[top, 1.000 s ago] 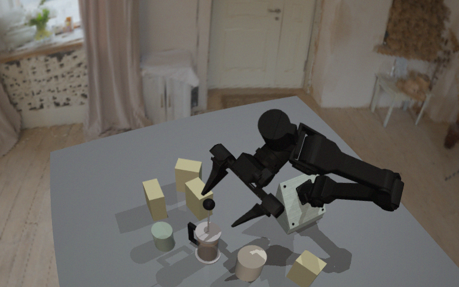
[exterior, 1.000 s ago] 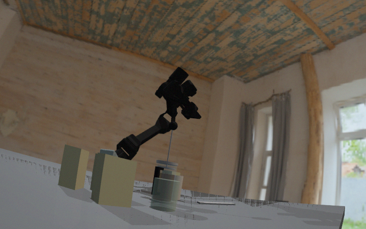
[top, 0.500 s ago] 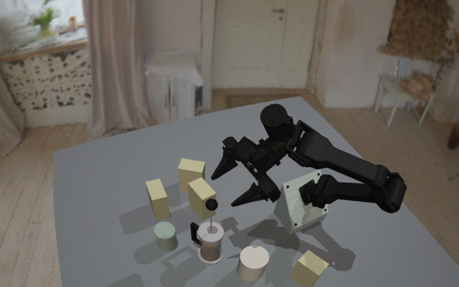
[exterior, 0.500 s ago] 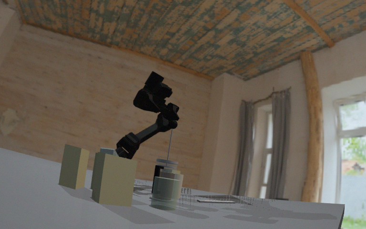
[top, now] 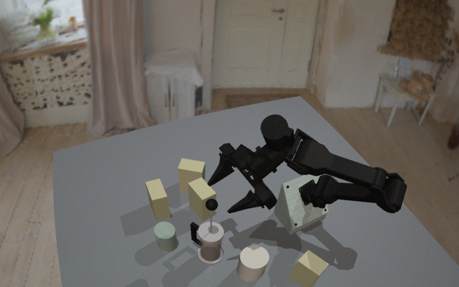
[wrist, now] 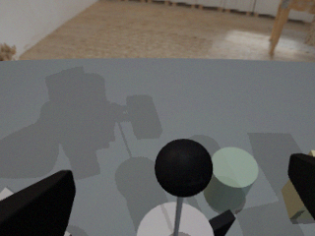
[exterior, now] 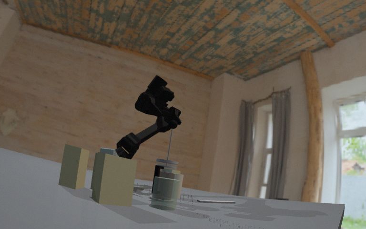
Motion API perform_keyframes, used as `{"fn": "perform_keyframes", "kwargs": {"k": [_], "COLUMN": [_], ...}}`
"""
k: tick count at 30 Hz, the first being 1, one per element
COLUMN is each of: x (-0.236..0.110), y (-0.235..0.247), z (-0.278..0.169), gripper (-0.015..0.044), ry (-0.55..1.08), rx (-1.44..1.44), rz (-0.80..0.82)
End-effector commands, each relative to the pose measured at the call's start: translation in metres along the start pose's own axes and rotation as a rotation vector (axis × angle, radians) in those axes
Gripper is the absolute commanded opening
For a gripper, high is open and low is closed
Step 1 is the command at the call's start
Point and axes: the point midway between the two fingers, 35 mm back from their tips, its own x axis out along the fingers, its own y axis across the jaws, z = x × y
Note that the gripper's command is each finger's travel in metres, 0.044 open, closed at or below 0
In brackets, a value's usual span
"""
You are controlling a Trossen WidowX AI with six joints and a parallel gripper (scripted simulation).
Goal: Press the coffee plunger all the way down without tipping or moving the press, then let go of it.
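The glass coffee press (top: 210,249) stands upright on the grey table (top: 100,167), with a black handle and a white lid. Its thin rod (top: 210,222) (exterior: 169,144) is raised high and ends in a black plunger knob (top: 211,204) (wrist: 183,167). My gripper (top: 219,197) (exterior: 171,120) (wrist: 184,173) is open wide and empty, close to the knob and just behind it. In the wrist view the knob sits midway between the two spread fingers. In the exterior view the gripper hides the knob.
A pale green cylinder (top: 165,235) (exterior: 165,188) (wrist: 231,173) stands close left of the press. Three beige blocks (top: 158,199) (top: 190,174) (top: 201,198) stand behind it. A white cylinder (top: 253,263) and a beige cube (top: 308,272) are at the front right. The arm's white wedge base (top: 297,209) is to the right.
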Motion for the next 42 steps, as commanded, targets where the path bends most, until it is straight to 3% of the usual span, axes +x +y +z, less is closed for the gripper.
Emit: {"fn": "perform_keyframes", "kwargs": {"k": [1,15,26,32,42], "x": [0.007,0.027,0.027,0.027,0.029], "y": [-0.003,-0.002,-0.002,-0.002,-0.003], "z": [-0.004,-0.004,-0.004,-0.004,-0.007], "gripper": [0.0440,0.0440,0.0151,0.0116,0.0116], "ry": [0.006,0.001,0.001,0.001,0.002], "rx": [0.016,0.017,0.017,0.017,0.017], "rz": [-0.006,-0.003,-0.003,-0.003,-0.003]}}
